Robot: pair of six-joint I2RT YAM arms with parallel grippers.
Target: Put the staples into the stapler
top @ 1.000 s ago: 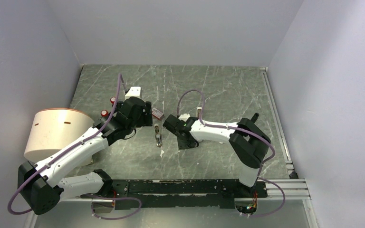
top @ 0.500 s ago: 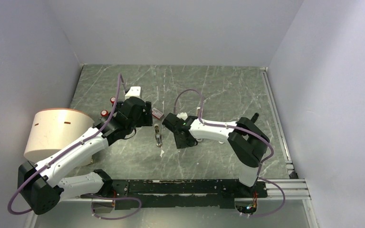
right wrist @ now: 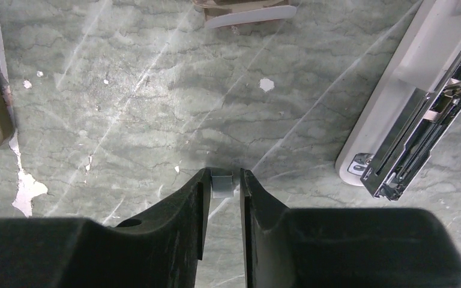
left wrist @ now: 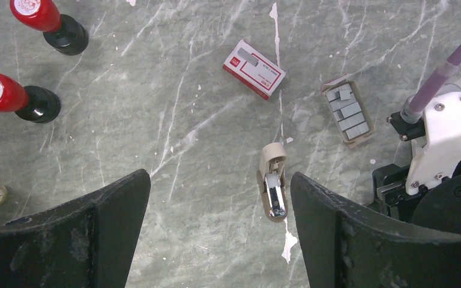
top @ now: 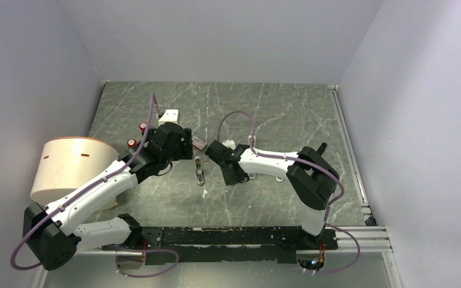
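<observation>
Staples (right wrist: 222, 186): about to be pinched as a small grey strip in the nearly closed right end effector (right wrist: 222, 176), low over the tabletop (right wrist: 156, 90), likely for a short carry right to the stapler (left wrist: 273, 187), lying open, metal inside upward. Left end effector (left wrist: 219, 186) spread wide, empty, hovering above.

Both arms wear white shells (top: 90, 195) with black joints (top: 168, 144); a purple cable (top: 151, 114) loops along each. Scuffed black fingers (left wrist: 342, 240); silver screws (left wrist: 439, 107) dot a white wrist plate (left wrist: 456, 132).

Marble table (left wrist: 156, 120): stapler (left wrist: 274, 189), staples (left wrist: 348, 112), box (left wrist: 254, 60)
</observation>
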